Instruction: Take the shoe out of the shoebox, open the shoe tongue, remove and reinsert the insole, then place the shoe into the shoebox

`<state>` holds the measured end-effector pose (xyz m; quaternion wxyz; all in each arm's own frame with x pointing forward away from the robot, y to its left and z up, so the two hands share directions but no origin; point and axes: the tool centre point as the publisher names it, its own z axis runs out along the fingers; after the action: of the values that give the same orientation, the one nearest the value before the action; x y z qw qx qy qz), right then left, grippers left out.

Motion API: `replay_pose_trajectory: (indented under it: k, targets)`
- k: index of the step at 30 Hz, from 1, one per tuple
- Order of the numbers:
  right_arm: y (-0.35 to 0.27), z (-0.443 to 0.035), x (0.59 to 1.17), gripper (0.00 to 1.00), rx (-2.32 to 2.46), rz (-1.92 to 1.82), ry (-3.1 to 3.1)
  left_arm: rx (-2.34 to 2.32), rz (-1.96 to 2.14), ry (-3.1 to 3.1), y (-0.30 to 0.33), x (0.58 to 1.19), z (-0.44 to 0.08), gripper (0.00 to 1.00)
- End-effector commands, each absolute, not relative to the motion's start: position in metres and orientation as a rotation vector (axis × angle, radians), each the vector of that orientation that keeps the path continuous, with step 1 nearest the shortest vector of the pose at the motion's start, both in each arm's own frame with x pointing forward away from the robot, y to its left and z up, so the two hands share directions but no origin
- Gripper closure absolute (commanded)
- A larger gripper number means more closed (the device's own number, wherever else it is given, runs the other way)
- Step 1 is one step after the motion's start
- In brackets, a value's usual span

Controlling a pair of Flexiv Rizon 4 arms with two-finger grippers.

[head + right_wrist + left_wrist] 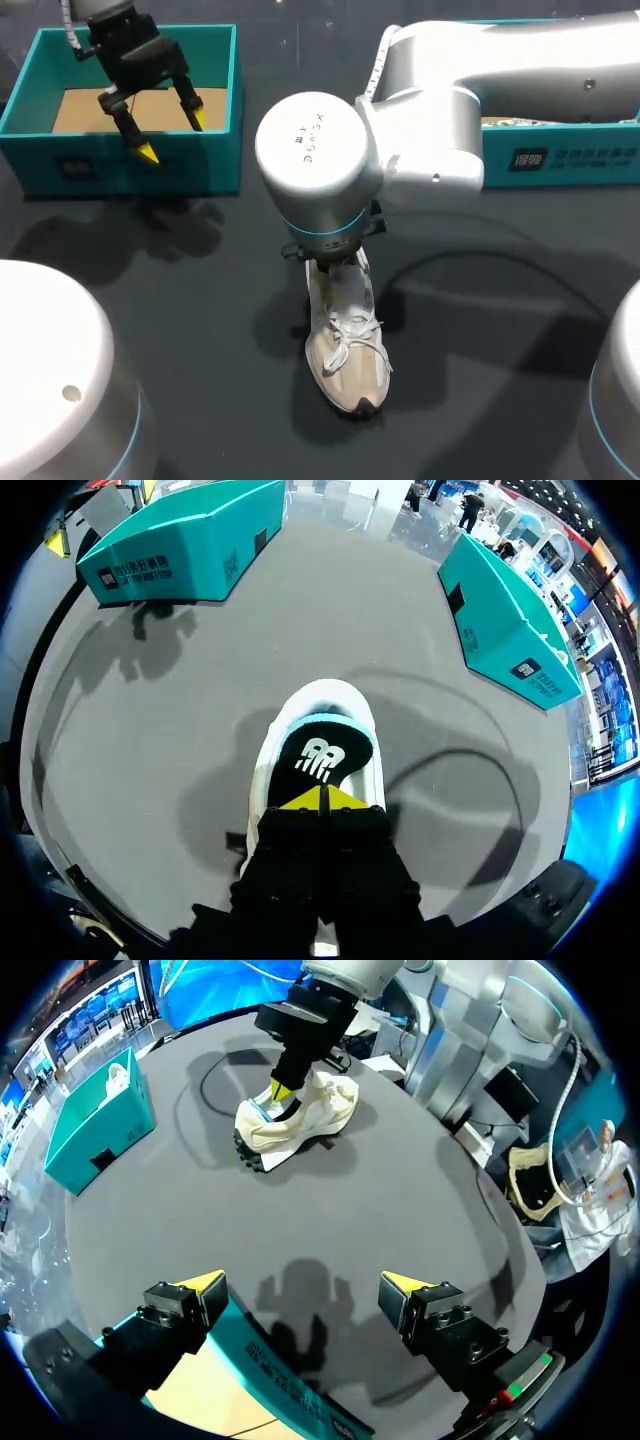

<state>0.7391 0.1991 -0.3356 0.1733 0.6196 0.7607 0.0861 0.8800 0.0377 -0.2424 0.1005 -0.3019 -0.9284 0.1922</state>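
Head view: pale laced mesh sneaker [347, 352] lies toe toward lower frame, heel under right gripper [322, 800], tips pressed together.

The dark table [480, 400] carries a pale shoe [345, 350] near its middle (upright on its sole), a hose's curved shadow beside it, and, at the far edge, a teal left box [130, 160] and right box [560, 158], well apart.

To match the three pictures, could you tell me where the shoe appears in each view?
Head view: shoe mid-table, beneath the right arm.
Left wrist view: shoe far ahead, right gripper at its heel.
Right wrist view: shoe directly under its own gripper.
Shared landmark: the right arm over the heel.
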Motion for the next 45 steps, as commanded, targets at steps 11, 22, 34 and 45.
replay_pose_trajectory:
  k: [11,22,34,45]
  targets:
    - [0.196,-0.318,0.761,1.00,1.696,0.347,2.165,-0.893,0.564,-2.743,0.038,0.880,-0.242,0.00]
    - [0.203,-0.322,0.781,1.00,1.670,0.327,2.214,-0.893,0.564,-2.743,0.038,0.880,-0.242,0.00]
    - [0.200,-0.342,0.791,1.00,1.712,0.295,2.282,-0.893,0.564,-2.743,0.038,0.880,-0.242,0.00]
    - [0.198,-0.359,0.793,1.00,1.735,0.288,2.300,-0.893,0.564,-2.743,0.038,0.880,-0.242,0.00]
